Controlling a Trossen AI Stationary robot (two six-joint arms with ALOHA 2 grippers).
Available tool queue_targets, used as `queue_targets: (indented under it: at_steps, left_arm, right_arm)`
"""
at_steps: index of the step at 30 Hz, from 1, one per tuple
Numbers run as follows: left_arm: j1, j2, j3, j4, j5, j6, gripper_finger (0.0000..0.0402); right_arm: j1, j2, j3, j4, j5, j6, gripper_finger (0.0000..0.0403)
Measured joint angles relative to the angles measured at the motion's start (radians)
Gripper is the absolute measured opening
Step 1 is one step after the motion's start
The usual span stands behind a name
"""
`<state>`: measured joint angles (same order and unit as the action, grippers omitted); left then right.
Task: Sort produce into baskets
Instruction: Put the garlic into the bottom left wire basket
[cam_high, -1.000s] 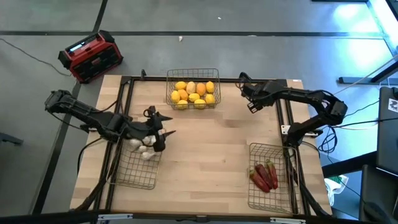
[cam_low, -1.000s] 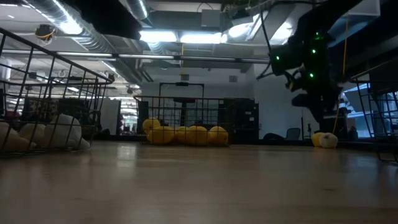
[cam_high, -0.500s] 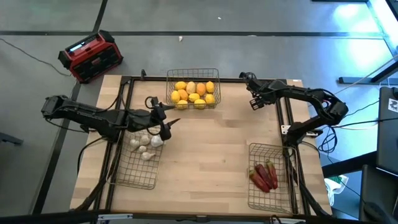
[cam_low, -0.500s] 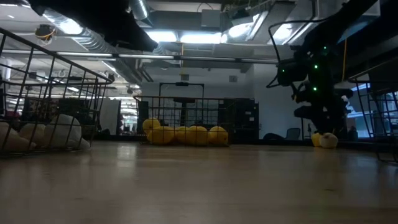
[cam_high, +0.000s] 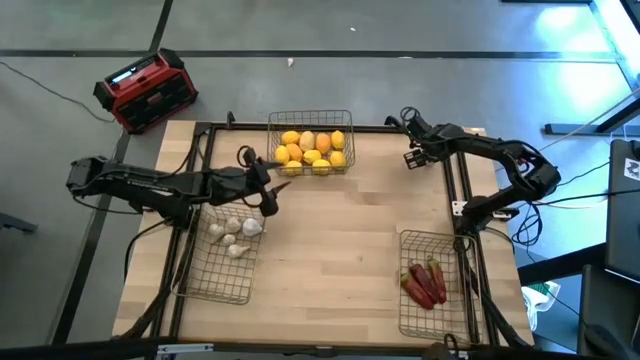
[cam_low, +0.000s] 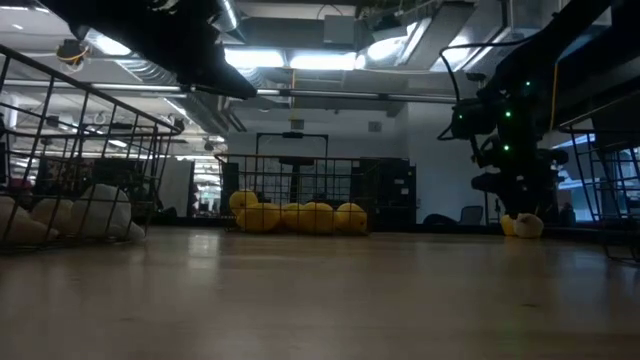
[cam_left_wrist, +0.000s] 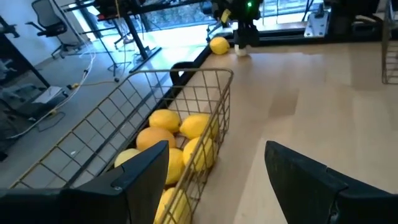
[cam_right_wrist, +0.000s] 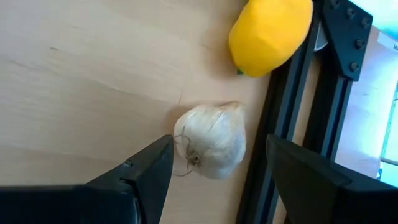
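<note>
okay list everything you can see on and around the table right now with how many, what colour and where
Baskets: three, grey wire; far middle, near left, near right.
Lemons: about ten, yellow and orange, in the far middle basket.
Loose lemon: one, yellow, far right corner by the frame rail.
Loose garlic bulb: one, white, beside that lemon.
Garlic bulbs: about five, white, in the left basket.
Chilies: several, dark red, in the right basket.
Box: one, red and black, on the floor beyond the far left corner.
Left tool: open, empty, between the garlic and lemon baskets.
Right tool: open over the loose garlic bulb.

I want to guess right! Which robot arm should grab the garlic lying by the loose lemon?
Probably the right. The right gripper hangs open directly over the garlic, beside the lemon. The left gripper is far off, near the fruit basket.
</note>
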<state>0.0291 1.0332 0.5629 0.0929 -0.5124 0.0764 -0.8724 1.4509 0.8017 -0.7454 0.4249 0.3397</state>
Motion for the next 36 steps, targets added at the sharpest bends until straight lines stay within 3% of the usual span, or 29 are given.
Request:
queue_targets:
  at_steps: [13,36]
  left_arm:
    - [0.02,0.018,0.0,0.001,0.013,0.002,0.0262]
    - [0.017,0.022,0.0,-0.001,0.013,0.0,0.0262]
  right_arm:
    - [0.001,0.117,0.0,0.042,0.028,0.004,0.0253]
    - [0.002,0.123,-0.018,0.178,0.063,0.069,0.0252]
